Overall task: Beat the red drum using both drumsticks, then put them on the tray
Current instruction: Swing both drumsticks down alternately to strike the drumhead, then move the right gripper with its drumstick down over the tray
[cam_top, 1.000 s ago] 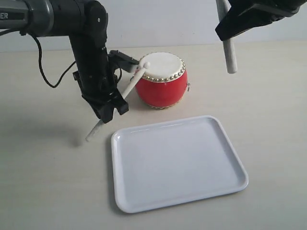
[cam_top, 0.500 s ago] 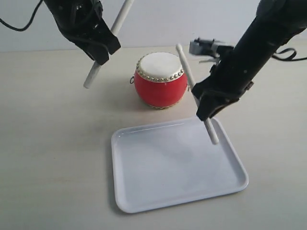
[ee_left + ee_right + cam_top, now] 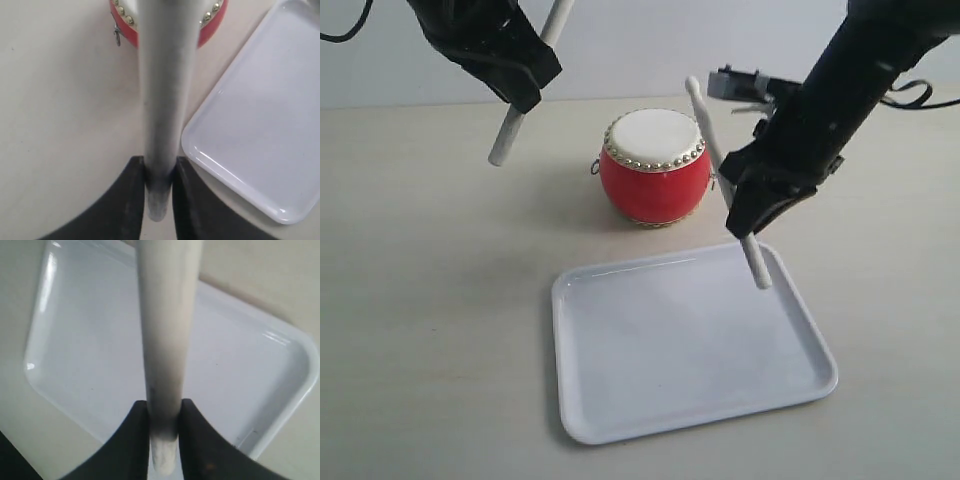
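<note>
The red drum [image 3: 655,166] with its cream skin stands on the table behind the white tray [image 3: 690,340]. My left gripper [image 3: 525,85] is raised at the upper left, shut on one pale drumstick [image 3: 510,135] that slants down clear of the drum. In the left wrist view that drumstick [image 3: 162,100] is clamped in the left gripper [image 3: 159,192], with the drum [image 3: 205,27] beyond. My right gripper [image 3: 745,215] is shut on the other drumstick [image 3: 757,268], whose lower end hangs over the tray's far right corner. The right wrist view shows this stick [image 3: 165,330] pinched in the right gripper [image 3: 164,440] above the tray [image 3: 80,340].
The beige table [image 3: 430,330] stretches around the tray and drum. Black cables [image 3: 910,95] trail behind the right arm.
The left arm swung its stick up off the drum to the upper left. The right arm came down from the top right, then lifted slightly, its stick beside the drum over the tray.
</note>
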Motion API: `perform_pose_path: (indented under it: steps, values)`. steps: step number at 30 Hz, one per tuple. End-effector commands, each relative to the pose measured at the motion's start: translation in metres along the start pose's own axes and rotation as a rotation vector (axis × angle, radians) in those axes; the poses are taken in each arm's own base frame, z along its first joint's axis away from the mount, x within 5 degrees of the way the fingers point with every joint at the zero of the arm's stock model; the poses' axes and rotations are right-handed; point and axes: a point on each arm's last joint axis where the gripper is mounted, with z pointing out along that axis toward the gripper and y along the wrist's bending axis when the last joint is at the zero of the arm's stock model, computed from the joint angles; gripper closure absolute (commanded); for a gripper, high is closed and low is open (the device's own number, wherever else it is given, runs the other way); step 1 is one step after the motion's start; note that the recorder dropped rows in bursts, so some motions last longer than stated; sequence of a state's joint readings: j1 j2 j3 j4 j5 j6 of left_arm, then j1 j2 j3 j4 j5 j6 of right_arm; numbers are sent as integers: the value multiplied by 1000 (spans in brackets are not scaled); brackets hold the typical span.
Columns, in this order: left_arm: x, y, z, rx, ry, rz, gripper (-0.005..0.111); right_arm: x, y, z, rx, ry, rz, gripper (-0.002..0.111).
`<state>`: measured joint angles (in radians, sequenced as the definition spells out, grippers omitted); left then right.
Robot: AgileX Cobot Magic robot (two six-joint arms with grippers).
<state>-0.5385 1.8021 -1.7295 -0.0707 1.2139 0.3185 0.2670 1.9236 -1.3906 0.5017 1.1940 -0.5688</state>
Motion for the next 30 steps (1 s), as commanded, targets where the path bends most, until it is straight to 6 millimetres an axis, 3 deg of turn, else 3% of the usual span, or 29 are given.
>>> perform_pose_path:
  steps: [1, 8, 17, 20, 23, 27, 30]
  values:
    - [-3, -3, -2, 15, -54, -15, 107, 5, 27, -44, 31, -113, -67, 108]
    - [-3, -8, -1, 81, -65, 5, 107, 16, 45, -75, 87, -175, -119, 108]
    - [28, -4, 2, 14, -188, -27, 107, 22, 39, -79, 167, -140, 3, 108]
    - [46, 3, -5, -25, -248, -59, 107, 23, 43, -74, 256, -92, 33, 108]
    - [66, 10, -12, -66, -285, -87, 107, 19, 59, -62, 364, -33, 2, 108]
    - [89, 19, -19, -113, -317, -118, 107, 5, 81, -42, 485, 36, -155, 108]
    - [103, 22, -20, -140, -327, -137, 107, -5, 84, -29, 611, 117, -318, 108]
